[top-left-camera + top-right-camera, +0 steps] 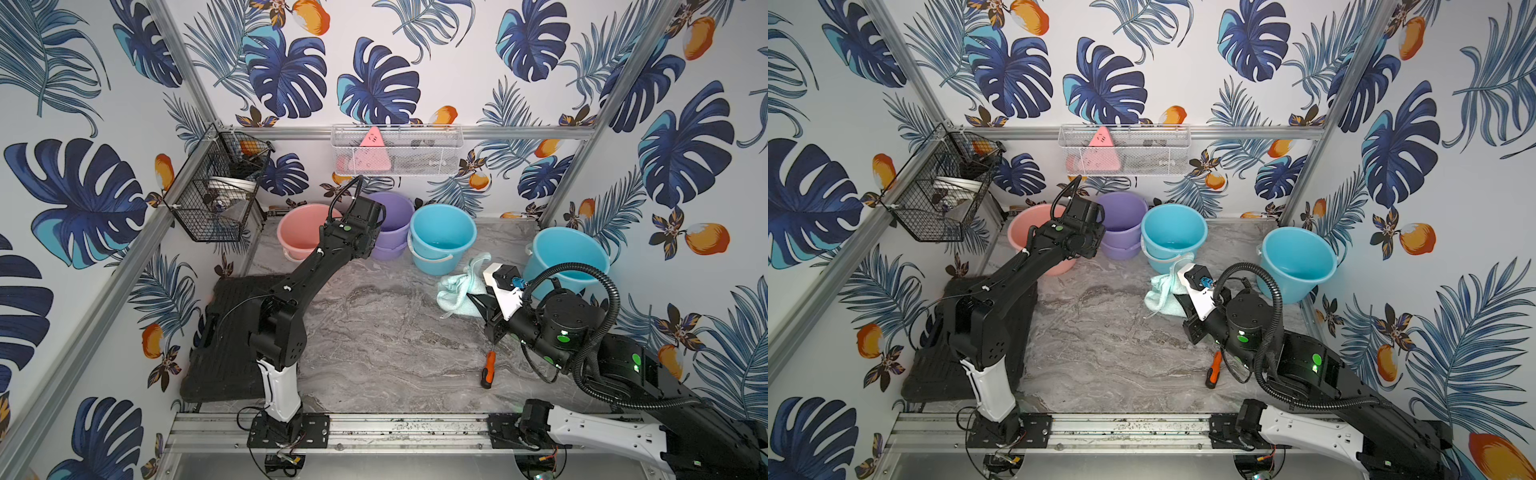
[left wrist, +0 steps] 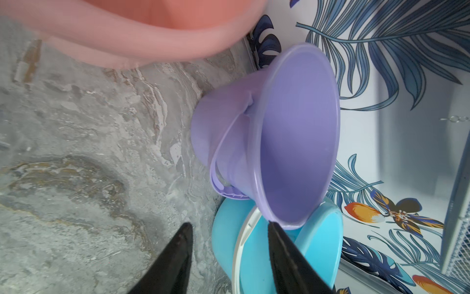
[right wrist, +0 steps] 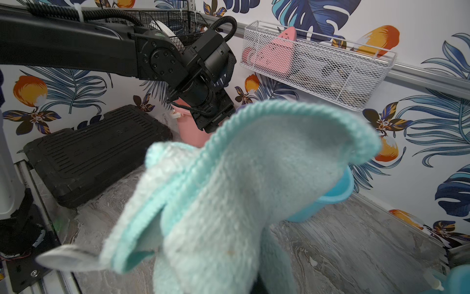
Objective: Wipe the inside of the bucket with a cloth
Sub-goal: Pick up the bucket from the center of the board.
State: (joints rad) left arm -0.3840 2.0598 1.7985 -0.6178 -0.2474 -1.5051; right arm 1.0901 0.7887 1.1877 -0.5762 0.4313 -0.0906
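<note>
Four buckets [image 1: 442,232]: one pink [image 1: 295,230], one purple [image 1: 395,212], two blue [image 1: 561,257]; one cloth [image 1: 457,291], one screwdriver [image 1: 488,370], two wire baskets [image 1: 415,153], one black case [image 1: 224,332].

The cloth [image 1: 455,291] is pale mint; pink bucket [image 1: 297,232], lilac bucket [image 1: 397,214], two sky-blue buckets [image 1: 442,232]; the tabletop [image 1: 374,332] is grey marble; wallpaper [image 1: 291,75] shows navy leaves, orange fruit.

Right tool [image 1: 1178,298], seemingly clamped on cloth [image 1: 1160,291]

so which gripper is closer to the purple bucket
Left. The left gripper hangs close beside the purple bucket, jaws apart; the right gripper, shut on the cloth, is off across the table.
</note>
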